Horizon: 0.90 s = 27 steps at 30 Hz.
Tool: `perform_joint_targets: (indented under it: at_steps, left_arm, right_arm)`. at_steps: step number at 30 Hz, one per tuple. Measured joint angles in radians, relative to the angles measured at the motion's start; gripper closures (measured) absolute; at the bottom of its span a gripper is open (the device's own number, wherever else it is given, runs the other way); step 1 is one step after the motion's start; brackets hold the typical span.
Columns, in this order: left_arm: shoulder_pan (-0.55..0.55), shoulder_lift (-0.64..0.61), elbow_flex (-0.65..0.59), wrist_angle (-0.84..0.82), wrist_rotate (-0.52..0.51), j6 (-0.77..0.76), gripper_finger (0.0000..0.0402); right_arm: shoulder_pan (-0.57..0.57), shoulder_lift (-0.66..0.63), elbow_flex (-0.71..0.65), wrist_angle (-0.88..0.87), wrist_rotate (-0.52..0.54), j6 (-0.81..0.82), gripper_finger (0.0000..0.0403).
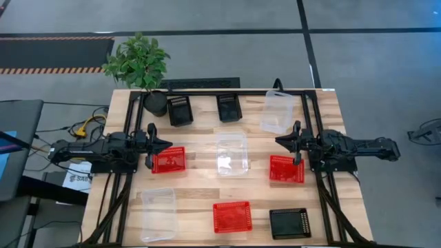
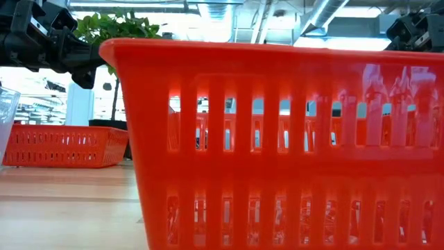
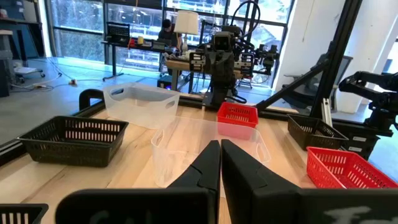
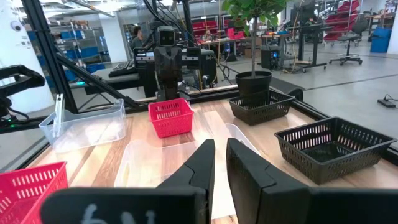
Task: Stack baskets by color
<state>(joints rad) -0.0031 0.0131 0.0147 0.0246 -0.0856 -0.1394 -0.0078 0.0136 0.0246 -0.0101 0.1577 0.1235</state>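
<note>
Front edge: a red basket (image 1: 232, 216) sits nearest the camera side of the surface (image 1: 200, 182), with a black basket (image 1: 289, 222) just beside it on the right and a clear basket (image 1: 158, 214) on the left, all three apart and unstacked.

Middle row, left: the left gripper (image 1: 164, 145) hangs above a second red basket (image 1: 169, 160), its fingers pressed together and holding nothing, as its own wrist view confirms.

Middle row, centre: a clear basket (image 1: 232, 152) lies between the two arms, empty and on its own.

Middle row, right: the right gripper (image 1: 281, 142) hovers beside a third red basket (image 1: 286, 169), its fingers a narrow slit apart with nothing between them in its wrist view.

Far edge: two black baskets (image 1: 180, 109) (image 1: 229, 107) stand side by side near a potted plant (image 1: 140, 67), and a third clear basket (image 1: 277, 111) rests at the far right.

Step in hand: by the look of it the sorting has not begun; all nine baskets lie singly, and both arms appear to be waiting at their posts.

Next move: probably one gripper must spread its fingers, drop to the rim of the red basket nearest it and pinch one wall, then carry it over a matching red basket and lower it squarely so it nests.

Watch for: the thin perforated wall may slip or tilt in a pinch grip.
</note>
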Motion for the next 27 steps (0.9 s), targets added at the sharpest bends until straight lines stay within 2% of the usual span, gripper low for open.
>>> perform_joint_targets:
  at_steps: [4, 11, 15, 21, 27]
  left_arm:
    - [0.000, 0.000, 0.000, 0.000, 0.000, -0.018, 0.0401]
    - [0.000, 0.000, 0.000, 0.000, 0.000, -0.215, 0.0401]
    - [0.000, 0.000, 0.000, 0.000, -0.009, -0.271, 0.0401]
    - [0.000, 0.000, 0.000, 0.006, -0.041, -0.288, 0.0401]
    - [0.000, 0.000, 0.000, 0.079, -0.072, -0.249, 0.0401]
  right_arm:
    - [0.000, 0.000, 0.000, 0.000, 0.000, 0.000, 0.0337]
    - [0.000, 0.000, 0.000, 0.000, 0.000, 0.000, 0.0337]
    - [0.000, 0.000, 0.000, 0.000, 0.001, -0.004, 0.0337]
    - [-0.019, 0.000, 0.000, 0.003, 0.005, -0.144, 0.0337]
    - [-0.023, 0.000, -0.007, 0.085, 0.006, -0.158, 0.0337]
